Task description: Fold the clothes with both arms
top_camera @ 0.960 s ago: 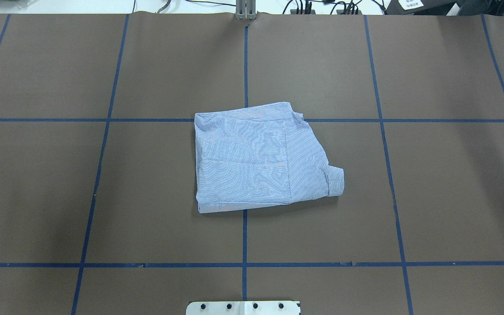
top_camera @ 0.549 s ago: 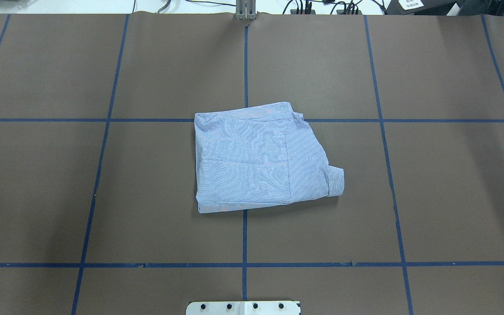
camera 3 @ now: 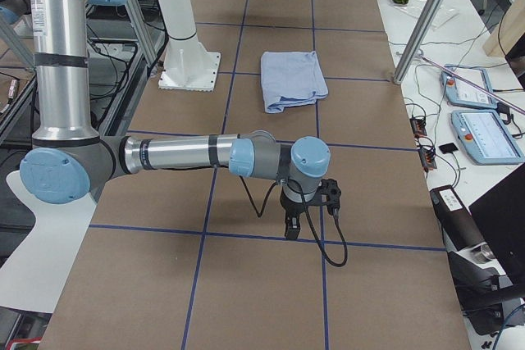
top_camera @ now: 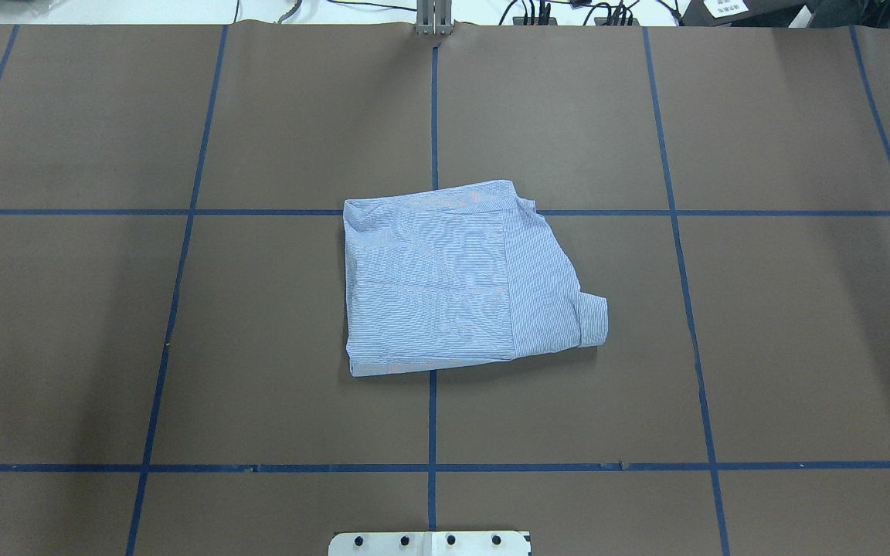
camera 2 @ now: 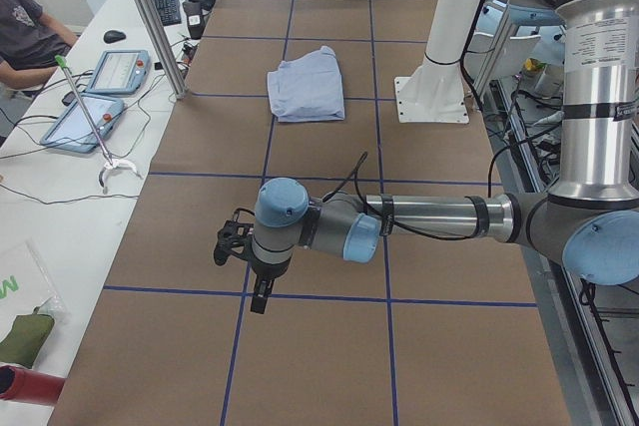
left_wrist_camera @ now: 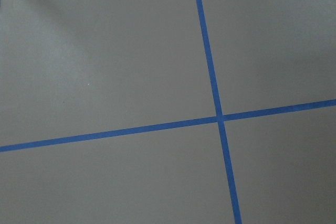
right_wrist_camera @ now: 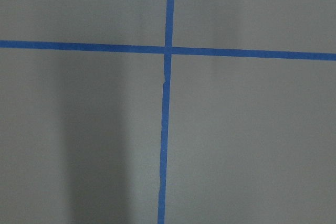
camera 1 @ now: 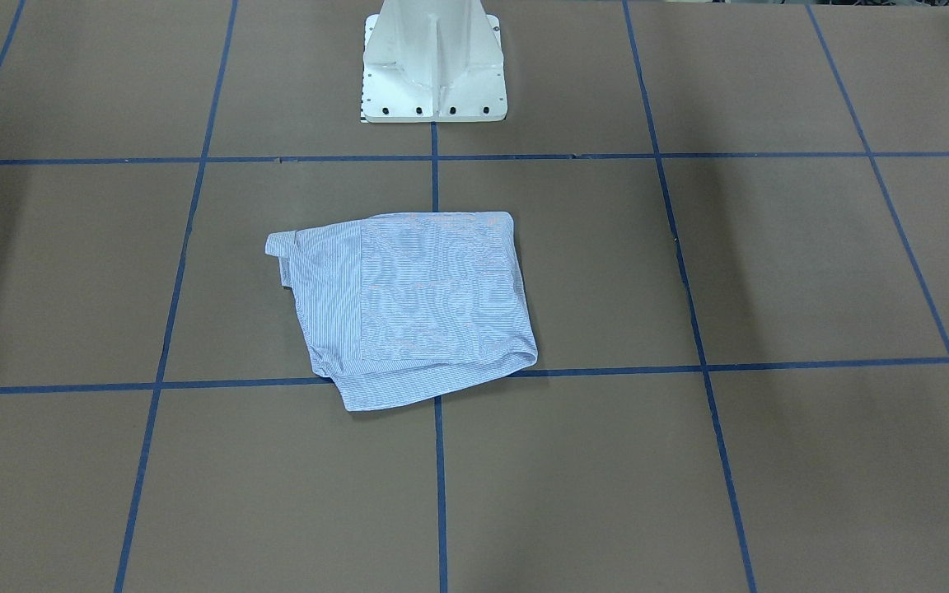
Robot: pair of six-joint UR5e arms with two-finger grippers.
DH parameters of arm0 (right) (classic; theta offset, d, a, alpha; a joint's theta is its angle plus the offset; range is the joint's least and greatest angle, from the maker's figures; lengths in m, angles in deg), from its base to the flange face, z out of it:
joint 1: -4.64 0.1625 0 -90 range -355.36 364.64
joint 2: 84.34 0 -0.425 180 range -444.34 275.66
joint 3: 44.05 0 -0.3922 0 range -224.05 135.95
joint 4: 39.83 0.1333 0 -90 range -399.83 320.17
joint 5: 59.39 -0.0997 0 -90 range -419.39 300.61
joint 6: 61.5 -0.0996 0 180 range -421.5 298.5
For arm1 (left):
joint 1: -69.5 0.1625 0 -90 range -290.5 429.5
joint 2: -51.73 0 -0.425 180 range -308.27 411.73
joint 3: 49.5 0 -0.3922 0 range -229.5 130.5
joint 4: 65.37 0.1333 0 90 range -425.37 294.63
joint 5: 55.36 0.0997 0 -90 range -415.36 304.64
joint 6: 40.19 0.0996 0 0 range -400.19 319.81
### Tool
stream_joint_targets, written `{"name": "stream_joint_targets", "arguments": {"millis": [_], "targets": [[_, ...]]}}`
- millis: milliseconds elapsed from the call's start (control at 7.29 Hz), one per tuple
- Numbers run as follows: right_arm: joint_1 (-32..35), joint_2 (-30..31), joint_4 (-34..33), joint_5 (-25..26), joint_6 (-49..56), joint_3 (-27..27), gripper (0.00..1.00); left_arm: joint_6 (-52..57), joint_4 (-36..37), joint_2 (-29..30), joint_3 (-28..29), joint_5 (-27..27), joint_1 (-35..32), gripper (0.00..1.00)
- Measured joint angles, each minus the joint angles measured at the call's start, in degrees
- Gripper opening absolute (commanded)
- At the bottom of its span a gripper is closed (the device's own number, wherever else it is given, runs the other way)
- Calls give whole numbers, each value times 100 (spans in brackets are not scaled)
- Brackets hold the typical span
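Folded shirt (top_camera: 460,282) flat on counter (top_camera: 259,347), straight ahead of white pedestal (camera 1: 433,74), slightly wider than deep, cuff (top_camera: 596,320) jutting toward pedestal's right. Left end effector (camera 2: 260,298) hangs far out on pedestal's left, right end effector (camera 3: 290,229) far out on its right; both point down, well apart from shirt, neither evidently nearer. Both empty; whether either is open or closed: cannot tell. Likely judgement: folding near done; any reach runs inward along counter.

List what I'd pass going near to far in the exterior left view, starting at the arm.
left gripper → folded shirt → black keyboard. The white pedestal sits about level with the shirt, so it is left out.
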Motion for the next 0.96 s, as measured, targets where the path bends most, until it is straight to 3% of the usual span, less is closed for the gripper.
{"name": "stream_joint_targets", "arguments": {"millis": [411,960], "targets": [[-7,6,0,-13,0,-127,100,-5,912,55,-205,0,590,99],[-16,-37,0,-43,-9,-153,100,720,1727,32,-360,-75,589,99]]}}
